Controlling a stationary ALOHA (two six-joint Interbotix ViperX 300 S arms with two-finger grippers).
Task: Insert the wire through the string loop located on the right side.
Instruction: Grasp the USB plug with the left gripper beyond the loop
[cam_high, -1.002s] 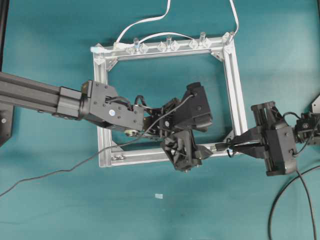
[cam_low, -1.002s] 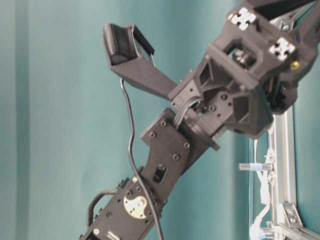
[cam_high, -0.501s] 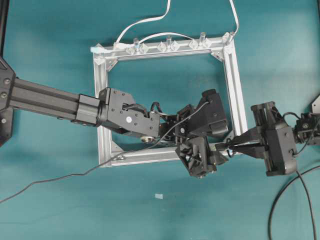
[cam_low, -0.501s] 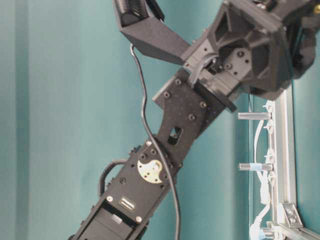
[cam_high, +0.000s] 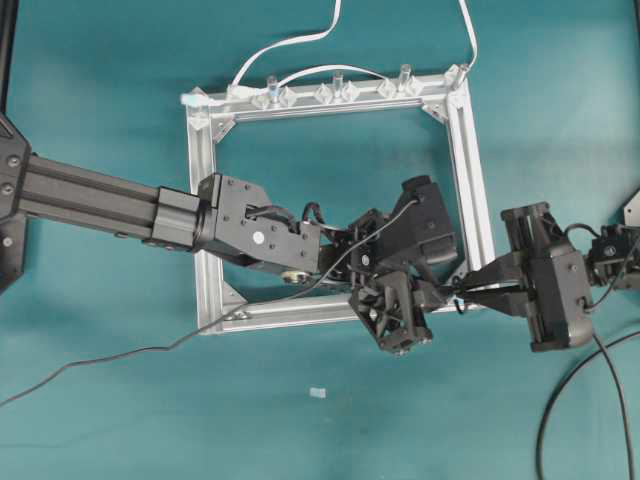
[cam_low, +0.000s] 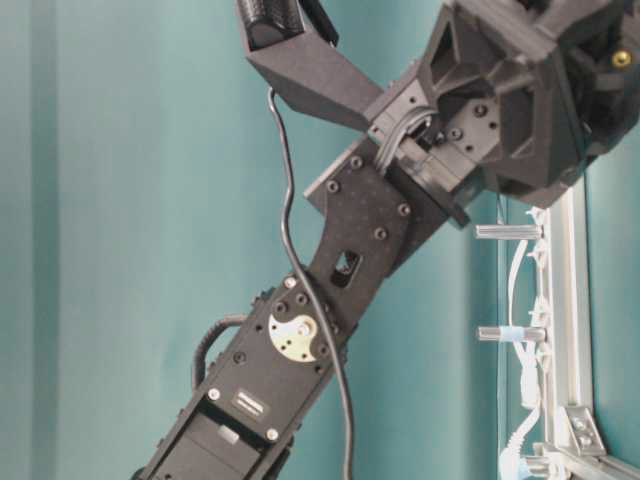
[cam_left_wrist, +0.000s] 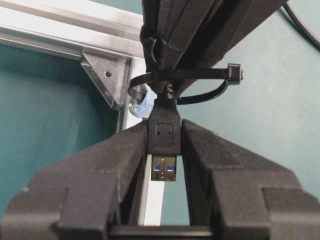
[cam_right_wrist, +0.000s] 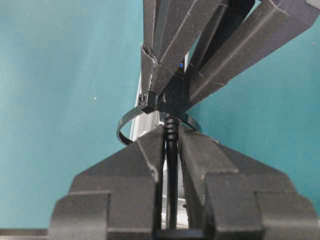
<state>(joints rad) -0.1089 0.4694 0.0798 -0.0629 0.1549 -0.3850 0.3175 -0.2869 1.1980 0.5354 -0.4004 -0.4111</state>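
Overhead view puts both grippers at the lower right corner of the aluminium frame (cam_high: 465, 190), the landmark for everything else. The left gripper (cam_high: 432, 292) reaches across the frame's interior to that corner, and the right gripper (cam_high: 472, 287) comes in from outside the frame on the opposite side, so the two meet tip to tip beside the frame's right rail.

From the left wrist camera, the left gripper (cam_left_wrist: 164, 150) is pinching the plug of the wire (cam_left_wrist: 164, 134), its black housing squeezed between the two pads with the silvery, blue-lined tip pointing toward the camera. The string loop (cam_left_wrist: 177, 89) sits just above the plug, ringing the wire where it leaves the plug; its black fastener sits at the loop's right end, above and to the right of the plug.

From the right wrist camera, the right gripper (cam_right_wrist: 171, 142) is clamped on the wire's ribbed neck (cam_right_wrist: 171, 131), with the loop (cam_right_wrist: 131, 118) arcing just past its fingertips.

Counted: one wire, one string loop, one fastener, two grippers, one frame. Four clear posts (cam_high: 337, 80) stand along the frame's far rail, and two white cables trail away from that rail.
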